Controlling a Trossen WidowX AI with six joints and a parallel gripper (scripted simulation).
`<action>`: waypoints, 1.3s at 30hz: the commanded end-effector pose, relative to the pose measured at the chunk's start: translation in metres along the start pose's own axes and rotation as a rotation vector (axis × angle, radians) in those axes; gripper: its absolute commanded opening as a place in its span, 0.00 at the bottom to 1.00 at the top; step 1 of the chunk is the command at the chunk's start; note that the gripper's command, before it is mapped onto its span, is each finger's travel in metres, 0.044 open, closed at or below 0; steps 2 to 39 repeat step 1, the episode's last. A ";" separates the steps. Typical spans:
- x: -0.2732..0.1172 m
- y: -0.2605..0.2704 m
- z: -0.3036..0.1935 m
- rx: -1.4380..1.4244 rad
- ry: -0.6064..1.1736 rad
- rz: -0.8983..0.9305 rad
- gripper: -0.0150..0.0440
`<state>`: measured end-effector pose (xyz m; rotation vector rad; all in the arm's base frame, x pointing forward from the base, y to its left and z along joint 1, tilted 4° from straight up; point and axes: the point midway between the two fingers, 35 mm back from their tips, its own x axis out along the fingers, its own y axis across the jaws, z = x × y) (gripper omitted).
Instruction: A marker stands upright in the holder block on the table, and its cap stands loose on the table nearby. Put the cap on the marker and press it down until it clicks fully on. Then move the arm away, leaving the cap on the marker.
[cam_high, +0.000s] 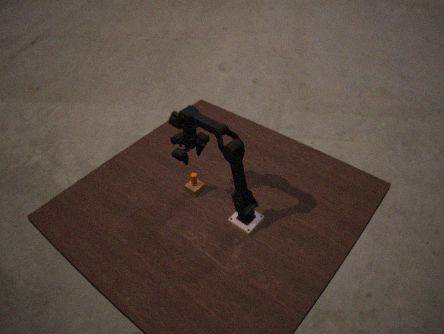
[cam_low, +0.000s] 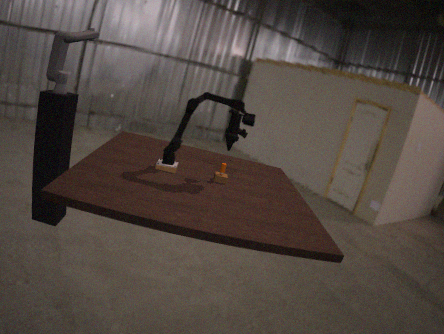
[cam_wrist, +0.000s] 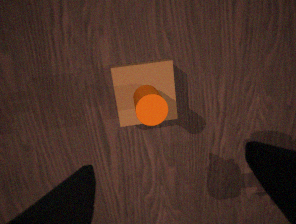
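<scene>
The orange cap (cam_high: 194, 175) (cam_low: 223, 166) (cam_wrist: 152, 110) stands upright over the holder block, in line with the marker. The cap hides the marker from above, and the views are too small and dim to show whether a gap remains below the cap. The light wooden holder block (cam_high: 189, 187) (cam_low: 218, 178) (cam_wrist: 145, 73) sits flat on the table. My gripper (cam_high: 193, 158) (cam_low: 230, 148) (cam_wrist: 171, 161) is open and empty, with its fingers wide apart. It hangs above the cap, clear of it, and points down.
The brown wooden table (cam_high: 125, 200) (cam_low: 240, 220) carries the arm's white base plate (cam_high: 248, 226) (cam_low: 166, 164), a short way from the block. The arm arches up from it. A dark pillar (cam_low: 52, 150) with a grey arm-like fixture stands beyond the table's left edge in the exterior view.
</scene>
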<state>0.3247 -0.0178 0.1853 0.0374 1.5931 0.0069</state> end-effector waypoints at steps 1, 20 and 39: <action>0.000 0.000 0.000 -0.006 0.002 -0.001 1.00; 0.000 0.000 0.000 -0.006 0.002 -0.001 1.00; 0.000 0.000 0.000 -0.006 0.002 -0.001 1.00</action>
